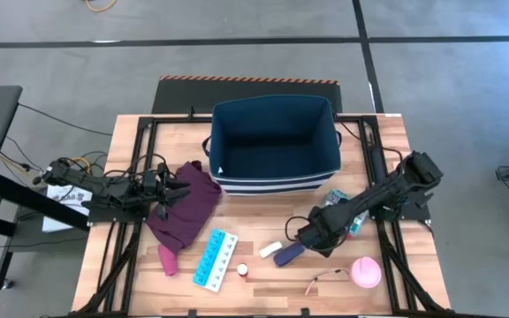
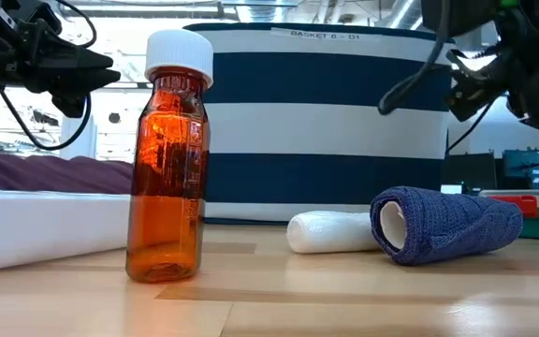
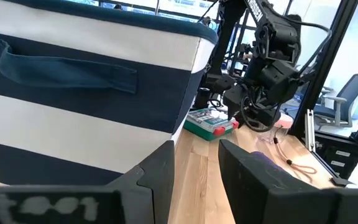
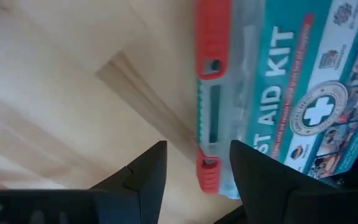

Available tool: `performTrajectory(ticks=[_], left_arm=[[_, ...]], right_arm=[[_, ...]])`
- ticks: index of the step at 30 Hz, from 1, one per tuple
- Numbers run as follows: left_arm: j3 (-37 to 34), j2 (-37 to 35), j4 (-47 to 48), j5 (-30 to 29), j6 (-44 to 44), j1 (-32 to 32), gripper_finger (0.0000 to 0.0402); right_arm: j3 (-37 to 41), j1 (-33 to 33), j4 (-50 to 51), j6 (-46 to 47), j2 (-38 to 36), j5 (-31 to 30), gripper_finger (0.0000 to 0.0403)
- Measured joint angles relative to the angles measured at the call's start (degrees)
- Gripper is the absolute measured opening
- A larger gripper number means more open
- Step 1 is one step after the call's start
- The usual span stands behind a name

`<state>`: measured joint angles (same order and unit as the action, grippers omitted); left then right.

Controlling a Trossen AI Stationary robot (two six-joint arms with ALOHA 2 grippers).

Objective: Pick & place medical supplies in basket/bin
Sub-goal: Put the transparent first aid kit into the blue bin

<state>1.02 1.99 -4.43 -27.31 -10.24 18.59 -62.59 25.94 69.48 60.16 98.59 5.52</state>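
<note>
So the right gripper (image 4: 194, 163) has its jaws apart with nothing between them, and it's hanging low over the table with the first aid kit (image 4: 278, 93) right in front of the fingertips. The kit's red-latched edge sits just past the gap, and its long axis runs roughly the way the fingers point, so I'd guess the jaws need to come a bit further over it to straddle the narrow side. From above, this gripper (image 1: 312, 234) is clearly the nearer one. The kit (image 1: 341, 212) lies just in front of the striped fabric basket (image 1: 277, 184). The left gripper (image 1: 168, 193) waits over the maroon cloth (image 1: 188, 212), jaws parted too.
</note>
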Motion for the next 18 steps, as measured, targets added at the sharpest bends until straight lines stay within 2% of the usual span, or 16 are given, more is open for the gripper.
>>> performTrajectory(ticks=[7,12,18], left_arm=[[0.02,0.0,0.07,-0.02,-0.02,0.01,0.0114],[0.02,0.01,0.13,-0.04,-0.02,0.02,0.0114],[0.02,0.01,0.17,-0.07,-0.05,0.02,0.0114]], right_arm=[[2.25,-0.09,-5.31,-0.67,0.09,-0.03,0.017],[2.25,-0.09,-4.11,-0.67,0.09,-2.53,0.017],[2.27,-0.09,-3.71,-0.67,0.09,-2.58,0.017]])
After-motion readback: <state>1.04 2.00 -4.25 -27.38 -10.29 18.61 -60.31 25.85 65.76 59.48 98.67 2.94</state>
